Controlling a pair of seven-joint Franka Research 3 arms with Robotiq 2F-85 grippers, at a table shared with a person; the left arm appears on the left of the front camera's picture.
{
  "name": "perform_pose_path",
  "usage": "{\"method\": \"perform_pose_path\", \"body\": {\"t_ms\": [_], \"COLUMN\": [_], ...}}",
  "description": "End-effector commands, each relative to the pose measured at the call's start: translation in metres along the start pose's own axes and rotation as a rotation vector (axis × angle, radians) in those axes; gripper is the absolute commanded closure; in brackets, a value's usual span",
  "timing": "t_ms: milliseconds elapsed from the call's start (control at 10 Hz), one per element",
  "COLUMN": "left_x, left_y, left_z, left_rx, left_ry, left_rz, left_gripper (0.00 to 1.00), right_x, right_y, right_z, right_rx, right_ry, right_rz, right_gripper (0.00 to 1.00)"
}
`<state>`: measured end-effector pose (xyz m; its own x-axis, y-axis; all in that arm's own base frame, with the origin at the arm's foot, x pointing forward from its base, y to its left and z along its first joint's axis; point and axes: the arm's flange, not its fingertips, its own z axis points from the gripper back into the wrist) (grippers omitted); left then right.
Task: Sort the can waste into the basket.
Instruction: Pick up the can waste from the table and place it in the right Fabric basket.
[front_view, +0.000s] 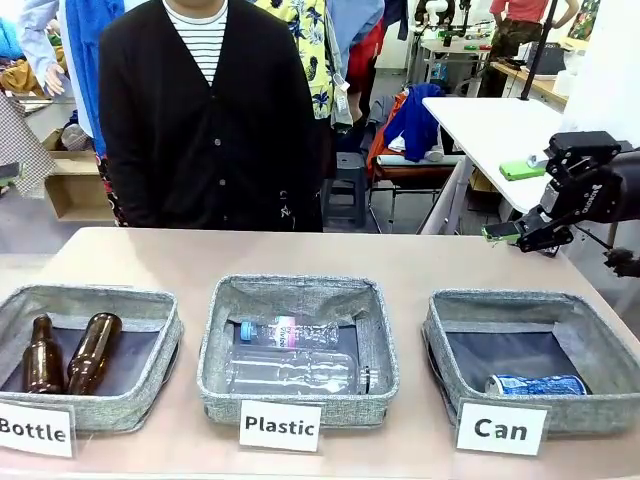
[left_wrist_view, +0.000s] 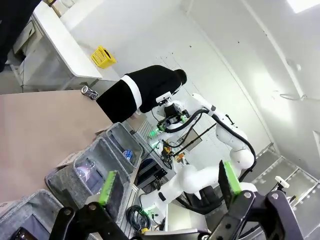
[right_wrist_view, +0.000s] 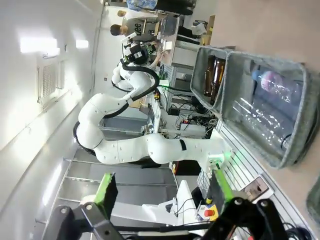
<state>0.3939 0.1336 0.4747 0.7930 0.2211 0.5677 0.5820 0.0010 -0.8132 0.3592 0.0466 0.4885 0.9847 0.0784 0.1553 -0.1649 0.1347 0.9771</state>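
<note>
Beige table (front_view: 400, 255), near edge: blue can (front_view: 535, 385) on its side against near wall of "Can" basket (front_view: 520, 300), well apart from right gripper (front_view: 505, 235) above far right corner, fingers spread, empty. Left gripper (left_wrist_view: 167, 185) likewise spread, empty; silver can (left_wrist_view: 90, 92) far off at table edge.

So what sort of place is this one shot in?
Likely a robotics lab staged for waste sorting: a white jointed robot arm, square grey woven-fabric baskets with white printed cards, and a white worktable behind.
</note>
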Motion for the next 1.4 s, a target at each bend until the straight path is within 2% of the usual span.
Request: {"method": "perform_pose_path", "body": {"t_ms": [0,300,400,500,600,700,900,1100,1200,1300], "left_x": [-0.001,-0.001,-0.001,-0.001,-0.001,-0.001,-0.001,-0.001,-0.001,-0.001], "left_y": [-0.002,-0.002,-0.002,-0.002,-0.002,-0.002,-0.002,-0.002,-0.002,-0.002], "left_z": [0.002,0.002,0.002,0.002,0.002,0.002,0.002,0.002,0.002,0.002], "left_rx": [-0.008,-0.008,-0.008,-0.008,-0.008,-0.008,-0.008,-0.008,-0.008,-0.008], "left_ry": [0.012,0.012,0.012,0.012,0.012,0.012,0.012,0.012,0.012,0.012], "left_rz": [0.009,0.009,0.009,0.009,0.009,0.009,0.009,0.009,0.009,0.009], "left_gripper": [0.00,0.00,0.00,0.00,0.00,0.00,0.00,0.00,0.00,0.00], "right_x": [0.001,0.000,0.013,0.048,0.081,0.099,0.115,0.120,0.116,0.108], "right_y": [0.004,0.000,0.018,0.025,0.024,0.024,0.035,0.046,0.042,0.039], "right_z": [-0.002,0.000,0.002,0.001,0.008,0.019,0.046,0.071,0.088,0.107], "right_rx": [0.021,0.000,-0.209,-0.522,-0.772,-1.063,-1.399,-1.544,-1.590,-1.581], "right_ry": [-0.006,0.000,0.048,0.001,-0.010,-0.053,-0.066,-0.093,-0.121,-0.174], "right_rz": [-0.025,-0.001,0.235,0.533,0.646,0.700,0.719,0.697,0.621,0.576], "right_gripper": [0.00,0.00,0.00,0.00,0.00,0.00,0.00,0.00,0.00,0.00]}}
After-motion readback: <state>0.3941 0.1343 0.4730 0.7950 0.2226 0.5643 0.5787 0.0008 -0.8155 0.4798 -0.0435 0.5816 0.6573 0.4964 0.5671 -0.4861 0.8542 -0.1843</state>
